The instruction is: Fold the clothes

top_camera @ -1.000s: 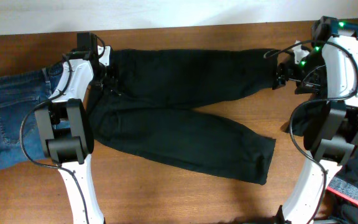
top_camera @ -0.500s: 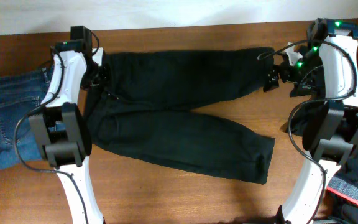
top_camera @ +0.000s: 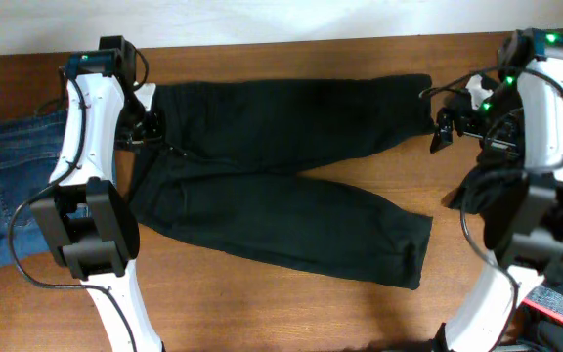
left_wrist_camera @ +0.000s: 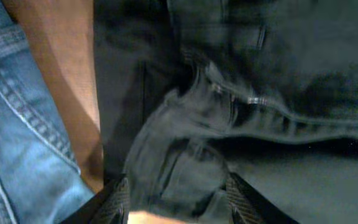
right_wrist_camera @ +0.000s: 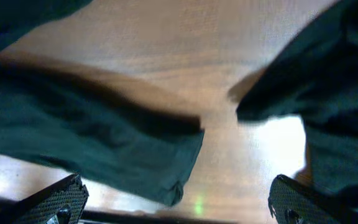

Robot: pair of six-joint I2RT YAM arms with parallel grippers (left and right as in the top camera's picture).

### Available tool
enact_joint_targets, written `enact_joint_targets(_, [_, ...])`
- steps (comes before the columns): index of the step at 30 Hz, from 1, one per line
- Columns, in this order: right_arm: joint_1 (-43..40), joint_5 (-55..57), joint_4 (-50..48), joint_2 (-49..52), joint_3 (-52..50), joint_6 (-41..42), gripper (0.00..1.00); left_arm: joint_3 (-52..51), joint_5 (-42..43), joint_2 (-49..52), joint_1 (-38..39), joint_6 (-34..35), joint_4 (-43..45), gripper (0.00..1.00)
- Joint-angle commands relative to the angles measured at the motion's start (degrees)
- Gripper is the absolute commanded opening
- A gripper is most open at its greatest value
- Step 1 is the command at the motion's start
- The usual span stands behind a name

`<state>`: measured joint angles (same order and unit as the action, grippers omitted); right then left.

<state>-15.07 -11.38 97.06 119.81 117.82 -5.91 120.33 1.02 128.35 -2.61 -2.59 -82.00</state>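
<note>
The black trousers (top_camera: 281, 166) lie spread on the wooden table, waist at the left and both legs running right. My left gripper (top_camera: 141, 129) is at the waistband; in the left wrist view (left_wrist_camera: 180, 202) its fingers are part open above bunched black fabric (left_wrist_camera: 185, 143). My right gripper (top_camera: 442, 131) is wide open and empty, just right of the upper leg's cuff (top_camera: 413, 98). In the right wrist view (right_wrist_camera: 176, 205) the lower leg's cuff (right_wrist_camera: 110, 146) lies below, between the fingers. The blue denim jeans (top_camera: 18, 186) lie at the table's far left.
The jeans' edge (left_wrist_camera: 23, 137) lies right beside the trousers' waist. A pile of dark cloth with a red piece (top_camera: 560, 293) sits off the table's right front. Bare wood (top_camera: 360, 166) shows between the two legs. A white wall runs along the back edge.
My left gripper has moved left along the waistband, and the waist edge has shifted left with it. My right gripper has moved slightly right, off the upper cuff.
</note>
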Motion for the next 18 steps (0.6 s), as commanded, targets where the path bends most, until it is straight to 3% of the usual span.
enact_joint_targets(1, [0.4,0.9,0.3,-7.6,-7.0,2.4,0.99,0.6,-0.4,-1.6,-0.3,-0.4,-2.2,0.50])
enact_joint_targets(8, [2.3,-0.9,-1.6,-15.3,-24.5,3.6,0.99,-3.2,-0.4,-1.6,-0.2,2.4,-7.1,0.50])
enact_joint_targets(18, [4.9,-3.6,-19.7,-21.1,-51.2,5.5,0.99,-17.6,2.4,-1.6,0.0,3.3,-1.1,0.49])
